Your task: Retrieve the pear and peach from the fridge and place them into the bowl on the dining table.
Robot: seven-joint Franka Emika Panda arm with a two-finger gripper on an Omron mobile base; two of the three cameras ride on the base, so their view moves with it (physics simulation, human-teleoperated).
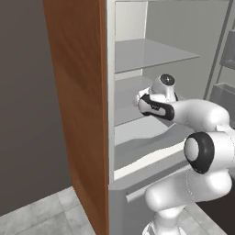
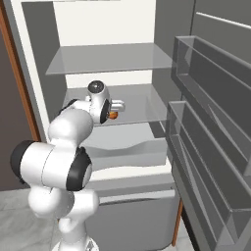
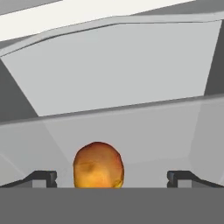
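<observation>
we see our two-finger gripper (image 3: 112, 177) spread wide inside the tall light-grey fridge (image 2: 112, 59), holding nothing. a round orange-red peach (image 3: 98, 165) sits on the grey shelf (image 2: 137, 105) between the dark fingertips (image 3: 43, 178).

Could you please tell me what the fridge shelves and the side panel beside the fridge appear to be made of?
The fridge shelves look like translucent glass or clear plastic: thin, flat, grey, and the white back wall shows faintly through them. The side panel looks like wood with a smooth satin finish: orange-brown, with vertical grain streaks. Being rendered, both are judged by look alone.
</observation>
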